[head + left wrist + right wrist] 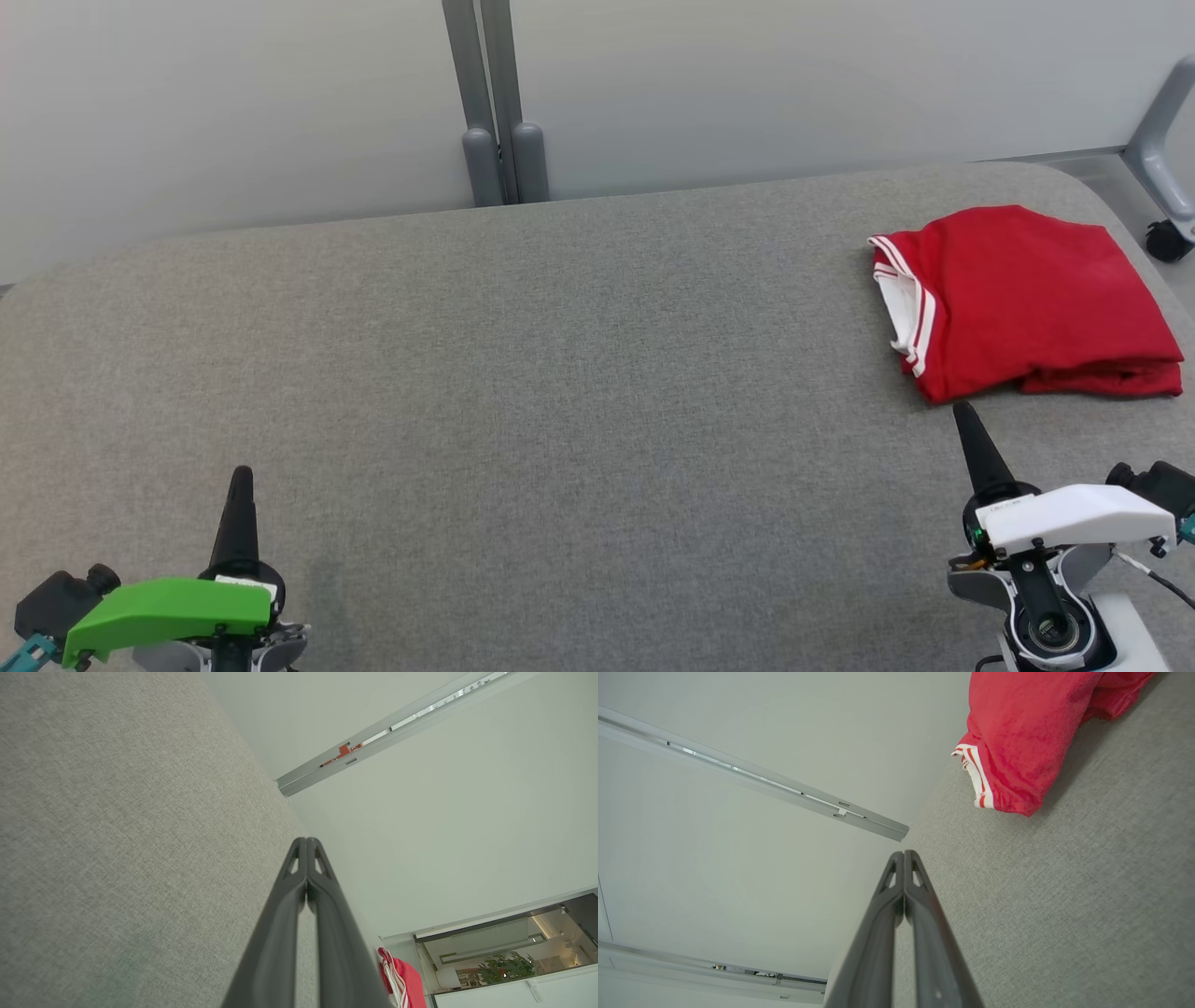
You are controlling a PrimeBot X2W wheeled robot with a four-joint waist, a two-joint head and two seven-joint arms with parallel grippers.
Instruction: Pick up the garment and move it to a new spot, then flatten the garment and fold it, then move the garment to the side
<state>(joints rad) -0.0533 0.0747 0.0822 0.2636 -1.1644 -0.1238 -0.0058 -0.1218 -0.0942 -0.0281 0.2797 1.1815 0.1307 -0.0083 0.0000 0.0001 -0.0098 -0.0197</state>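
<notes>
The garment (1022,299) is a red shirt folded into a compact bundle at the far right of the grey table (523,373), its white sleeve with red stripes facing left. It appears again as the garment (1027,732) in the right wrist view and as a small red patch, the garment (402,977), in the left wrist view. My right gripper (963,413) is shut and empty, its tip just in front of the bundle's near edge. Over the near left of the table, far from the shirt, my left gripper (242,474) is shut and empty. Both wrist views show the fingers pressed together, left gripper (306,841), right gripper (904,853).
A pale partition wall with a grey post (495,103) runs behind the table. At the far right, past the table's rounded corner, stands a grey frame leg on a black caster (1167,241). The table's edge lies close to the right of the bundle.
</notes>
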